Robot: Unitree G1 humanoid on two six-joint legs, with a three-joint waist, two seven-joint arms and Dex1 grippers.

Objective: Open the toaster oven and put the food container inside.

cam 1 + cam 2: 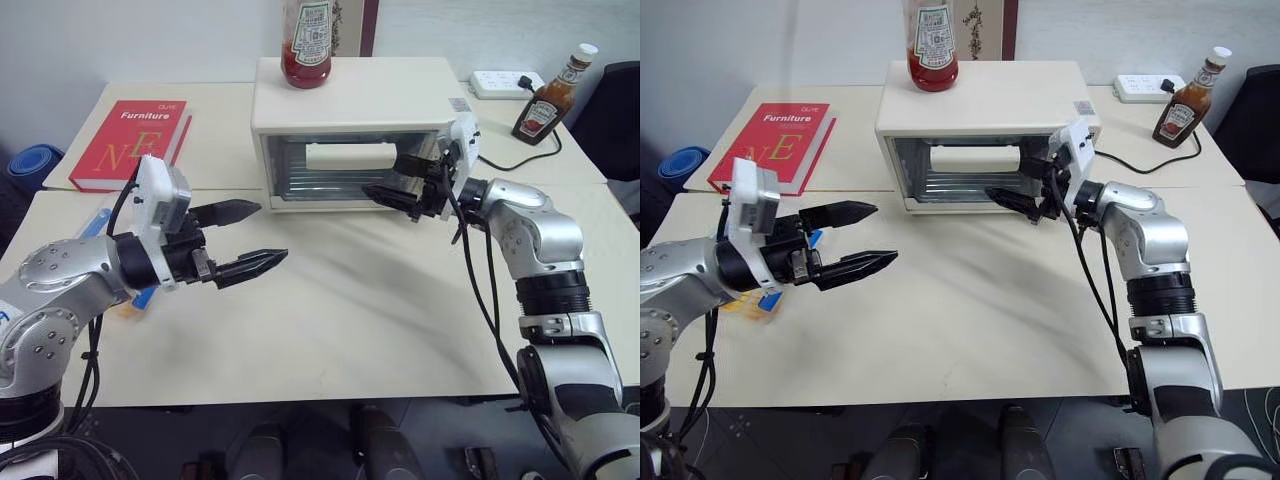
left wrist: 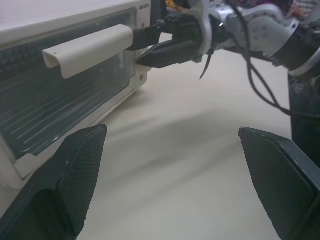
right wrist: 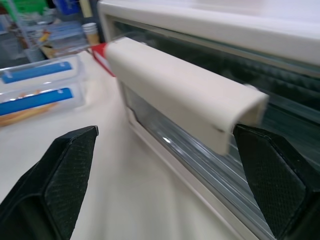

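Right end effector (image 1: 398,181), with its two black fingers spread wide and nothing between them, sits level at the right end of the white bar handle (image 3: 185,92) on the cream-white boxy toaster oven (image 1: 355,100). In the right wrist view the handle's end lies between the two fingertips; whether either pad touches it cannot be told. The oven's glass drop-down door (image 1: 335,172) is slightly open, and a wire rack shows dimly behind the glass.

Left end effector (image 1: 255,237) hangs over the pale table (image 1: 330,320), well apart from the oven's front left corner, its black fingers also wide apart and empty, pointing toward the oven.

Behind the left arm, near the table's left edge, lies the clear rectangular plastic food container (image 3: 37,97) with blue clips and yellow sticks inside; from the head views it is mostly hidden by that arm.

A red ketchup bottle (image 1: 306,42) stands upright on the oven's top. A red book (image 1: 130,143) lies flat on the table to the oven's left. A brown sauce bottle (image 1: 548,97) stands to the oven's right, next to a white power strip (image 1: 505,83).
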